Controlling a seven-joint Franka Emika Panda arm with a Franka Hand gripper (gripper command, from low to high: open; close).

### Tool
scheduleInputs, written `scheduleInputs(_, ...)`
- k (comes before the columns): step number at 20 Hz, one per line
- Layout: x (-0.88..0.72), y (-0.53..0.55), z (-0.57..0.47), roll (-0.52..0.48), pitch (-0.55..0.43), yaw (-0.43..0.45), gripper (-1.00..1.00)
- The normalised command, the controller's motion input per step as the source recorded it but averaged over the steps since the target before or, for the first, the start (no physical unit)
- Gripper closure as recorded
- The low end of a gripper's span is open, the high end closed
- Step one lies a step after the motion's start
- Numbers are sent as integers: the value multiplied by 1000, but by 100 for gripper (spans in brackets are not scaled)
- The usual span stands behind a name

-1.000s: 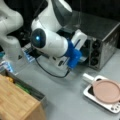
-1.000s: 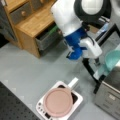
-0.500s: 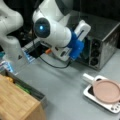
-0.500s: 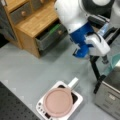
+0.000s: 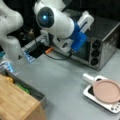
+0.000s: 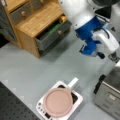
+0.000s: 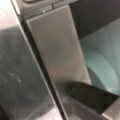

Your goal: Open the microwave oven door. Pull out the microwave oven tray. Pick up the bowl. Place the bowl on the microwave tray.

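Grey tabletop (image 5: 65, 85) w/ silver oven (image 5: 100, 47); gripper (image 5: 65, 45) at microwave oven door (image 5: 83, 51) (looks closed). Grip state: can't tell. Pink plate (image 6: 58, 102) near.

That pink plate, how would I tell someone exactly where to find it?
Start at the silver oven with three black knobs, at a front view's right. On the grey table in front of it lies a white electric hot plate, and the pink plate rests on it. It is round, flat and the only pink thing there.
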Motion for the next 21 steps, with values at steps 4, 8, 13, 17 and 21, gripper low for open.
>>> scheduleInputs(4,108,-265,451,-166,193,135,-100)
scheduleInputs(8,198,-352,398,-342,183,235,-100)
scheduleInputs(13,224,-229,212,-453,183,238,-100)
scheduleInputs(17,213,-138,159,-446,179,172,-100)
scheduleInputs(21,220,-126,145,-408,165,133,-100)
